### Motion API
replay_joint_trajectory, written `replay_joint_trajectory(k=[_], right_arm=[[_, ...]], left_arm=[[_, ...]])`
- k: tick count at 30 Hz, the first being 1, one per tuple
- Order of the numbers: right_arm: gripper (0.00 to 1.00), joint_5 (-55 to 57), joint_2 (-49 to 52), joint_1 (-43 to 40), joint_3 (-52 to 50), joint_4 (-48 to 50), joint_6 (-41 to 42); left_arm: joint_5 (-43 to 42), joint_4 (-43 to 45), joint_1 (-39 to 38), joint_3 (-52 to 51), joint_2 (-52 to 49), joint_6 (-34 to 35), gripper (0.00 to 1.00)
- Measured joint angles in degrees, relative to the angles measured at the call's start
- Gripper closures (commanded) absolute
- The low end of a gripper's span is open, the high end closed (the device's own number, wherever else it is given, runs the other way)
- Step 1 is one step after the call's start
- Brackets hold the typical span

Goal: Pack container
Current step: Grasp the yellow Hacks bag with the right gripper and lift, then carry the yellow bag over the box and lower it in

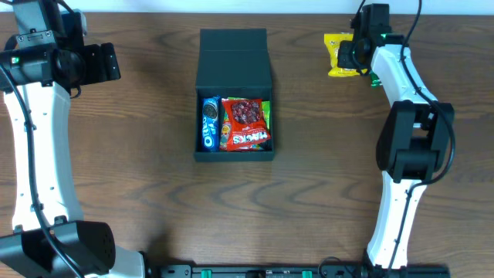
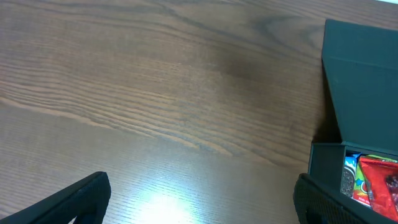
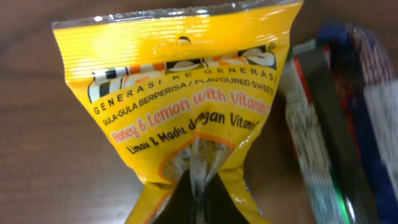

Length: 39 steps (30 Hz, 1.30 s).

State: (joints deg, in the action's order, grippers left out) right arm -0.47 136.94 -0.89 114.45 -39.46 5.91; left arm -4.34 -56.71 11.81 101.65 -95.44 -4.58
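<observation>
Overhead, the matte black square cardboard box (image 1: 234, 62) sat mid-way across the brown wooden desk (image 1: 139, 154), its hinged lid open toward the far side. It was partly packed: a blue biscuit packet (image 1: 209, 123) lay along its left wall, a red snack packet (image 1: 247, 123) filled most of the rest, and a green packet (image 1: 266, 108) showed beneath the red one. At the far right, well apart from the box, the right jaws were clamped on one end of a yellow honey-and-lemon sweets packet (image 3: 186, 106), probably the next to go in. Another packet (image 3: 336, 124), blurred, lay just beside it, so at least two seemed left. The left jaws stood wide apart over bare desk left of the box, holding nothing.
</observation>
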Motion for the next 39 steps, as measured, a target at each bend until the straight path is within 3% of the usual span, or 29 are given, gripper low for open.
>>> replay_joint_trajectory(k=[6,15,24,32,39], right_arm=[[0.99,0.0,2.9,0.8,10.7,-13.5,2.4],[0.99,0.1,3.8,10.8,39.4,-41.7,11.2],[0.99,-0.6,3.7,21.9,48.2,-57.0,12.6],[0.99,-0.8,-5.9,21.1,39.3,-57.6,9.8],[0.99,5.4,-25.7,22.2,11.7,-49.5,10.0]], left_arm=[[0.0,0.1,0.0,0.0,0.0,-0.3,0.05],[0.0,0.7,0.0,0.0,0.0,-0.4,0.05],[0.0,1.6,0.0,0.0,0.0,-0.4,0.05],[0.0,1.4,0.0,0.0,0.0,-0.4,0.05],[0.0,1.6,0.0,0.0,0.0,-1.3,0.05]])
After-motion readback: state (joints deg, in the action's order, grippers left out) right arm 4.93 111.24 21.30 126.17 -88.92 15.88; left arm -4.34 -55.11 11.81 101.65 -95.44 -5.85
